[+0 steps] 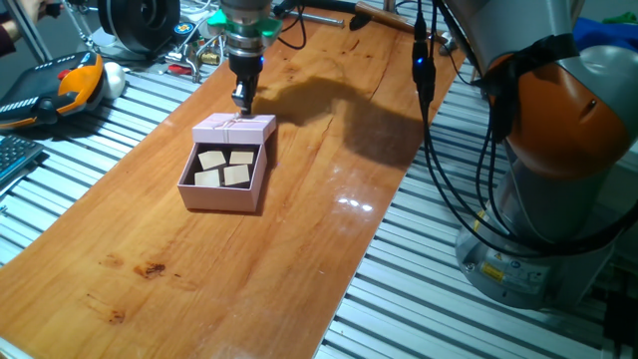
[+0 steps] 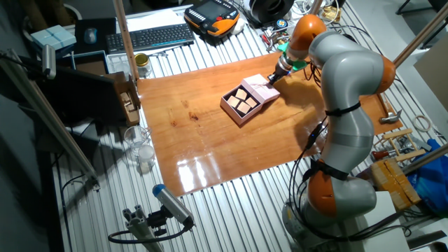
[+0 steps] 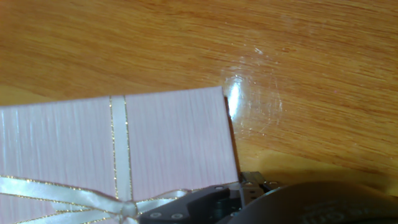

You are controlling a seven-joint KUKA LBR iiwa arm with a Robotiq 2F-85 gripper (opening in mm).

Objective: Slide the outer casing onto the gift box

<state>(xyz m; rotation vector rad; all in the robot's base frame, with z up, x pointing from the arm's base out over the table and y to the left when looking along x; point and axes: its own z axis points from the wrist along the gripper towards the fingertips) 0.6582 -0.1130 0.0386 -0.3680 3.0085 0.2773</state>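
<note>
The outer casing (image 1: 235, 127) is a pale pink cover with a thin string bow. It lies on the wooden table and sits over the far end of the gift box (image 1: 221, 191). The gift box is a pale pink tray with four tan squares (image 1: 225, 168) showing in its open part. My gripper (image 1: 242, 99) stands just behind the casing's far edge, low to the table, its fingers close together and holding nothing. The other fixed view shows the gripper (image 2: 273, 77) next to the casing (image 2: 261, 89) and tray (image 2: 238, 115). The hand view shows the casing's top (image 3: 168, 137) and bow.
An orange teach pendant (image 1: 62, 84) and loose tools lie beyond the table's far left end. The robot base (image 1: 558, 199) and cables stand at the right. A keyboard (image 2: 150, 35) and glass jars (image 2: 137, 144) sit off the wooden board.
</note>
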